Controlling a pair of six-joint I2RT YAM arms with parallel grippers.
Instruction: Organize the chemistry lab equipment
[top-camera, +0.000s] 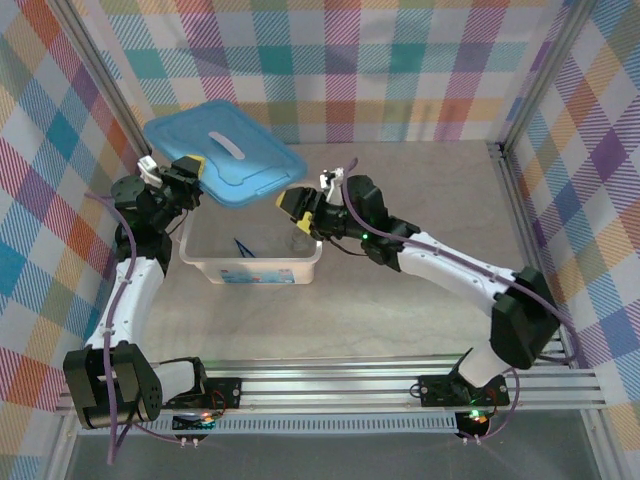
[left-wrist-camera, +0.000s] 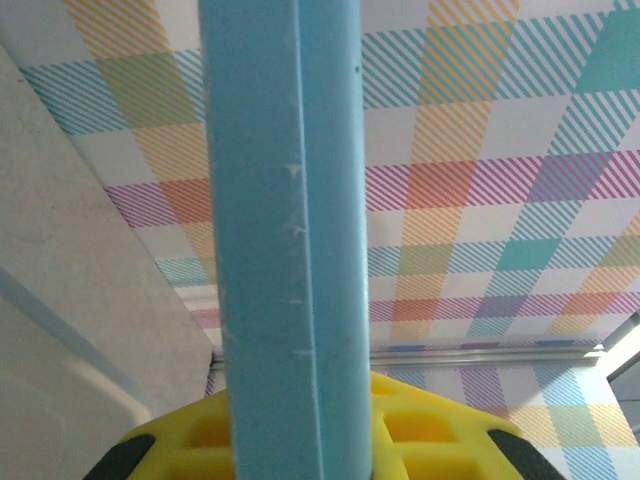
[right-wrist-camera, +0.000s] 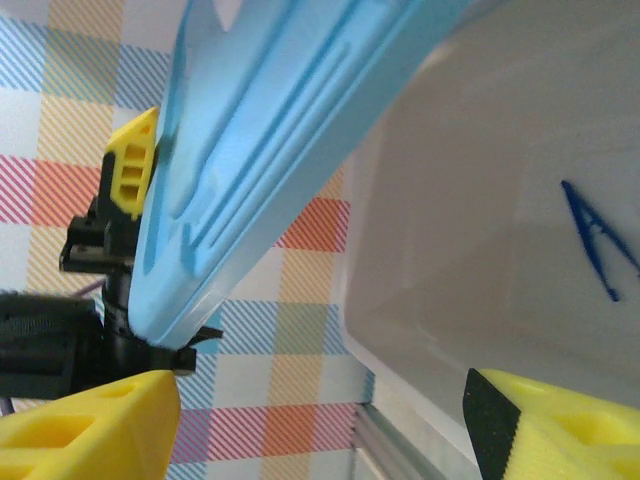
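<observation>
Plaid-panelled walls on three sides; pale tabletop (top-camera: 420, 300) beneath. Centre-left on it, a translucent box (top-camera: 250, 272), open on top. Above its far-left corner, a blue lid (top-camera: 225, 152), lifted clear and tilted.

State of left gripper (top-camera: 190, 168): clamped on the lid's left edge, with that edge running up between the yellow fingers (left-wrist-camera: 430, 435) in the left wrist view.

State of right gripper (top-camera: 300, 207): jaws spread wide with nothing between them, poised over the box's far-right corner, just under the lid's right end.

Task item: dark blue tweezers (top-camera: 243, 247), flat on the box floor near its middle, apart from every wall. Position relative to the right jaws: below, to the left and slightly nearer the arm bases. Long axis: diagonal to the box walls; in the right wrist view, joined end uppermost and legs splayed downward.

For any approach to the tweezers, treat the right arm as nearer and free, and the left as committed to the lid. Expect the right gripper to move to the lid's right end and close on it.
</observation>
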